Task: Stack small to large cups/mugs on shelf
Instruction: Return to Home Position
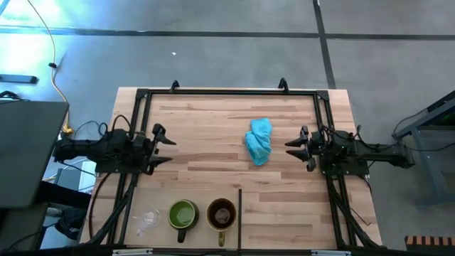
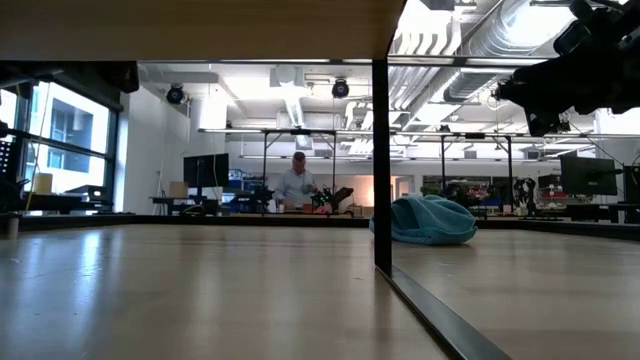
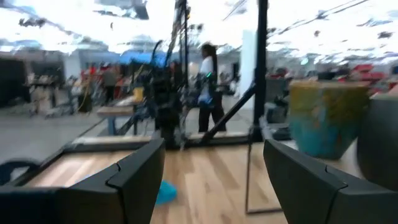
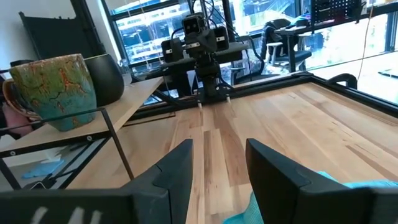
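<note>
Three vessels stand in a row on the pale wooden shelf (image 4: pixel 140 96) at the table's near edge: a tiny clear cup (image 1: pixel 147 221) on the left, a green mug (image 1: pixel 183 215) in the middle and a brown mug (image 1: pixel 222 213) on the right. The right wrist view shows the green mug (image 4: pixel 53 90) and the dark mug (image 4: pixel 106 78) upright on their bases, side by side. My left gripper (image 1: pixel 173 150) hovers open at the table's left, pointing right. Facing it from the right side is my right gripper (image 1: pixel 288 148), also open. Both are empty and far from the cups.
A crumpled light-blue cloth (image 1: pixel 259 141) lies on the table just left of my right gripper. Black frame rails (image 1: pixel 227 91) run around the table and carry the shelf, with an upright post (image 2: pixel 381 165) near the front. A person (image 2: pixel 295 185) stands in the room behind.
</note>
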You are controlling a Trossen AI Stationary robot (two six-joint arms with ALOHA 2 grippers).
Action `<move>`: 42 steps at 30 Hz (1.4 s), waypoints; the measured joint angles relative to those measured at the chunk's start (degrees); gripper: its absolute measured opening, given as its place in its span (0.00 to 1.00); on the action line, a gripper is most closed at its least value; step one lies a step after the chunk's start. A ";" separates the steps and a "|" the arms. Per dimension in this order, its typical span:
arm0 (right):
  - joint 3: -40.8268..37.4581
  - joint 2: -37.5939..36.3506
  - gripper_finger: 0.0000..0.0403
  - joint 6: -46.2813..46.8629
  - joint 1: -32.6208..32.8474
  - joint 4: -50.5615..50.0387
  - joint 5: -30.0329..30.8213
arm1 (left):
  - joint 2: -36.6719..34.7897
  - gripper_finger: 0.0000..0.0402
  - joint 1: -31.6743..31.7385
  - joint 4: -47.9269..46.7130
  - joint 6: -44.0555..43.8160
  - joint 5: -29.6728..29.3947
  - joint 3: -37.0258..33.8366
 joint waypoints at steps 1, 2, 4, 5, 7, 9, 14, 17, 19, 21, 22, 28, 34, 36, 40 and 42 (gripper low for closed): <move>0.00 0.01 0.35 0.00 0.02 0.00 0.09 | -0.04 0.65 0.00 -0.82 0.04 -0.85 -0.15; 0.02 0.06 0.35 -0.02 0.00 0.00 0.36 | -0.02 0.65 0.00 -1.60 0.04 -1.78 -0.17; 0.02 0.07 0.35 0.00 0.00 -0.06 0.95 | 0.00 0.65 0.04 -2.69 0.08 -3.09 -0.17; 0.02 0.09 0.35 0.00 0.00 -0.09 1.07 | -0.02 0.65 0.04 -3.32 0.30 -3.15 -0.17; 0.02 0.09 0.35 -0.02 0.00 -0.09 1.07 | -0.02 0.65 0.01 -4.77 0.35 -2.93 -0.17; 0.02 0.09 0.35 -0.02 0.00 -0.09 1.08 | 0.00 0.65 0.04 -6.51 0.37 -2.66 -0.17; 0.02 0.09 0.35 0.07 -0.02 -0.15 1.09 | 0.00 0.65 0.04 -9.12 0.74 -2.06 -0.19; 0.04 0.09 0.35 0.53 0.00 -0.16 1.09 | 0.00 0.65 0.04 -9.04 2.18 -2.07 -0.19; 0.04 0.19 0.35 1.12 -0.02 -0.17 1.09 | 0.00 0.65 0.02 -9.01 2.42 -2.08 -0.19; 0.04 0.24 0.35 1.45 -0.02 -0.20 1.09 | 0.00 0.65 0.04 -9.01 2.17 -2.11 -0.19; 0.04 0.24 0.35 1.53 -0.02 -0.20 1.09 | 0.00 0.65 0.04 -9.01 2.02 -2.13 -0.19; 0.04 0.24 0.35 1.56 -0.02 -0.20 1.11 | 0.00 0.65 0.04 -9.01 -0.17 -2.50 -0.19; 0.07 0.24 0.35 3.22 -0.01 -0.20 0.99 | 0.02 0.65 0.04 -9.02 -3.31 -2.70 -0.19; 0.07 0.24 0.35 3.15 0.00 -0.20 0.96 | 0.02 0.65 0.04 -9.02 -4.13 -2.70 -0.19; 0.07 0.25 0.35 3.63 0.00 -0.20 0.87 | 0.02 0.65 0.04 -9.04 -5.85 -2.70 -0.19; 0.07 0.26 0.35 3.73 0.00 -0.20 0.87 | 0.02 0.65 0.04 -9.02 -6.90 -2.69 -0.19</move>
